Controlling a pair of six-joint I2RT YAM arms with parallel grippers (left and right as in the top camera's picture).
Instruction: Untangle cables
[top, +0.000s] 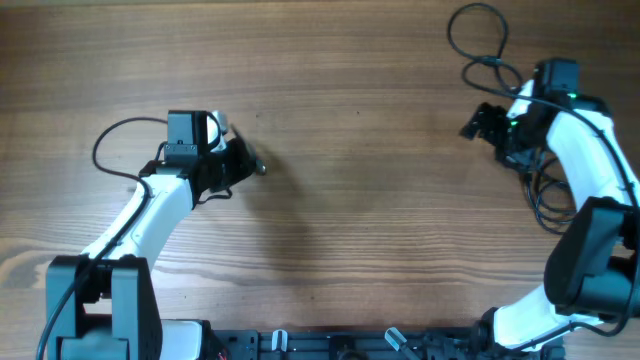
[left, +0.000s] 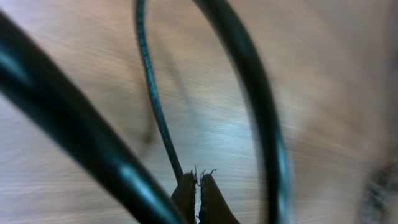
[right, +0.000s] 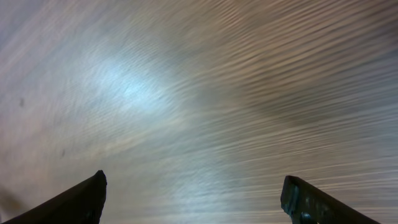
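My left gripper (top: 248, 165) sits left of the table's middle. In the left wrist view its jaws (left: 198, 182) are shut on a thin black cable (left: 152, 93) that runs up and away over the wood. Two thicker black cords cross that view, blurred and close to the lens. A thin black loop (top: 100, 150) of its own cable hangs from the left arm. My right gripper (top: 472, 124) is at the far right; its fingers (right: 196, 186) are wide open with only bare wood between them. A looped black cable (top: 472, 30) with a small plug lies behind it, and more loops (top: 545, 205) lie beside the right arm.
The wooden table (top: 360, 200) spans the whole overhead view. The arm bases and a black rail (top: 330, 345) stand along the near edge.
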